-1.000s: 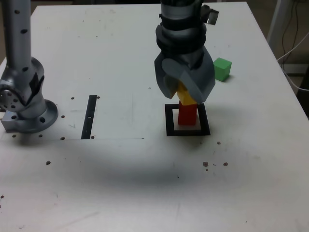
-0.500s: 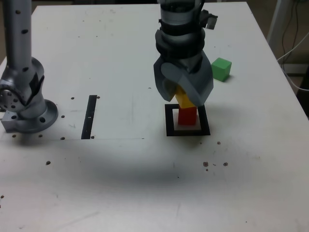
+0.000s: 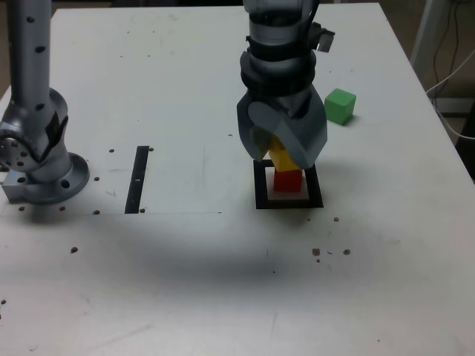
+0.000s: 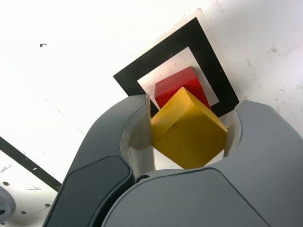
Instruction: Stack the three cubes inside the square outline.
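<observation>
The red cube [image 3: 288, 180] [image 4: 179, 87] stands inside the square outline [image 3: 260, 187] [image 4: 142, 66]. My gripper [image 3: 283, 152] [image 4: 187, 130] is shut on the yellow cube [image 3: 280, 153] [image 4: 187, 130], which hangs tilted directly over the red one; whether the two touch I cannot tell. In the exterior view the jaws cover most of the yellow cube and the top of the red cube. The green cube [image 3: 341, 106] sits alone on the table, behind the outline and toward the exterior view's right.
The arm's grey base [image 3: 37, 163] stands at the exterior view's left edge. A thin black strip [image 3: 139, 179] lies flat between the base and the outline. The white table [image 3: 223, 282] carries small dark specks near its front.
My gripper has come down with the yellow cube, covering more of the red cube. The green cube and the outline stay put.
</observation>
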Tool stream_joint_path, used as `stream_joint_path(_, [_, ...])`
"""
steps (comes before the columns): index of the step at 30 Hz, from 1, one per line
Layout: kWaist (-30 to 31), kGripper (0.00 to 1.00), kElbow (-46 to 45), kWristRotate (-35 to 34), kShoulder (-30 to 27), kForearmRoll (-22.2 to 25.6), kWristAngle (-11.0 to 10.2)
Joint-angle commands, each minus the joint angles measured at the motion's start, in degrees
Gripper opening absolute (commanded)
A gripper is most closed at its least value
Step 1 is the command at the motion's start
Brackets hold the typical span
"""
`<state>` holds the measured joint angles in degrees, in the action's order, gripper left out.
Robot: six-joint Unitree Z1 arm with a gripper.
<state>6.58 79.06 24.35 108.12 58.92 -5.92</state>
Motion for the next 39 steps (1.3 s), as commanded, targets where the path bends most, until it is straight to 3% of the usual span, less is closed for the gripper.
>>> stream_joint_path(1, [0.1,0.52,-0.1,-0.1,0.4,-0.2,0.1])
stream_joint_path(27, [-1.3,0.98,-1.2,0.5,0.3,-0.7,-0.8])
stream_joint_path(32, [-1.3,0.99,-0.1,0.1,-2.6,1.2,-2.5])
stream_joint_path(39, [-1.7,0.99,4.1,0.8,-1.2,7.5,-7.5])
